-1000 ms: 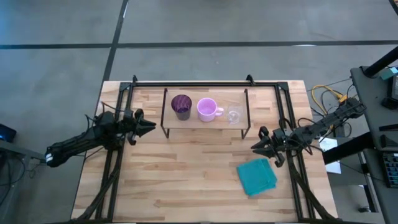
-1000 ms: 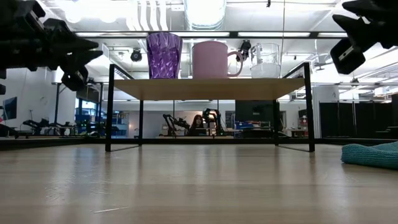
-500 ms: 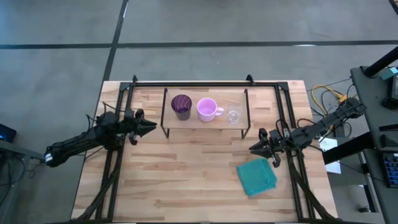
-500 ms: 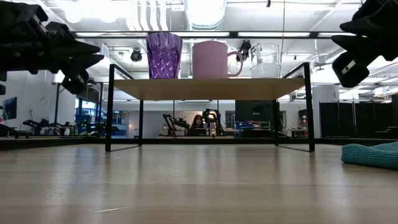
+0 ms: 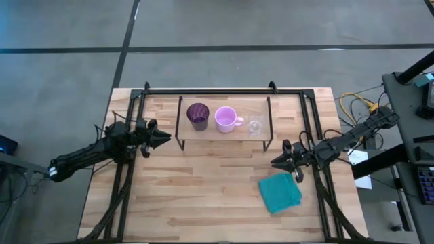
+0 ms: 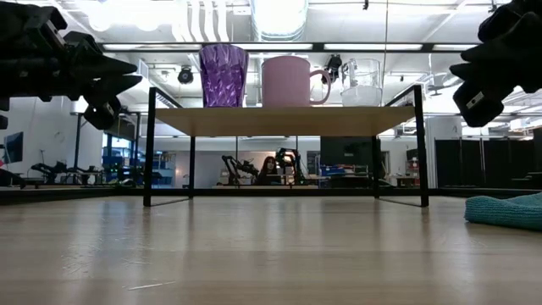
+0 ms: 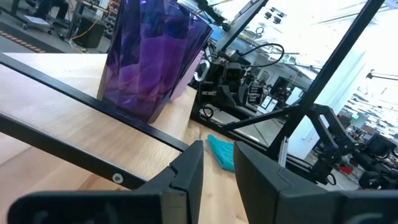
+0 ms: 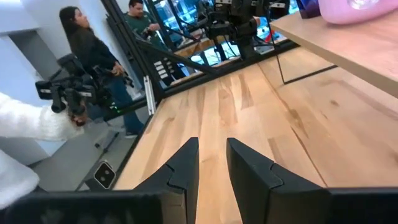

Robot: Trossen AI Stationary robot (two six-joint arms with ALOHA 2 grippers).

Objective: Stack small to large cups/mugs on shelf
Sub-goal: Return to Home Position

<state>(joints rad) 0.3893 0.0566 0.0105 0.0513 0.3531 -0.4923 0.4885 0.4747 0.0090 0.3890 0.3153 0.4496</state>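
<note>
On the shelf's light wooden top board [image 5: 210, 133] [image 6: 284, 120] three vessels stand upright on their bases in a row. From the table's left they are the dark purple tumbler [image 5: 197, 115] [image 6: 223, 74] [image 7: 149, 56], the light pink mug [image 5: 226, 118] [image 6: 288, 80] and the tiny clear glass cup [image 5: 255, 124] [image 6: 362, 82]. My left gripper [image 5: 166, 137] [image 7: 217, 155] hovers open just left of the shelf, about level with its top. My right gripper [image 5: 273, 163] [image 8: 212, 149] hovers shut near the shelf's right front leg, above the table.
A teal cloth [image 5: 280, 192] [image 6: 508, 209] lies on the table near my right gripper, toward the near edge. Black frame rails [image 5: 224, 90] run along the table's far edge and down both sides. People [image 8: 93, 56] stand in the room beyond the table.
My right gripper has sunk a little and drifted slightly toward the table's left. The cups and the shelf have stayed where they were.
</note>
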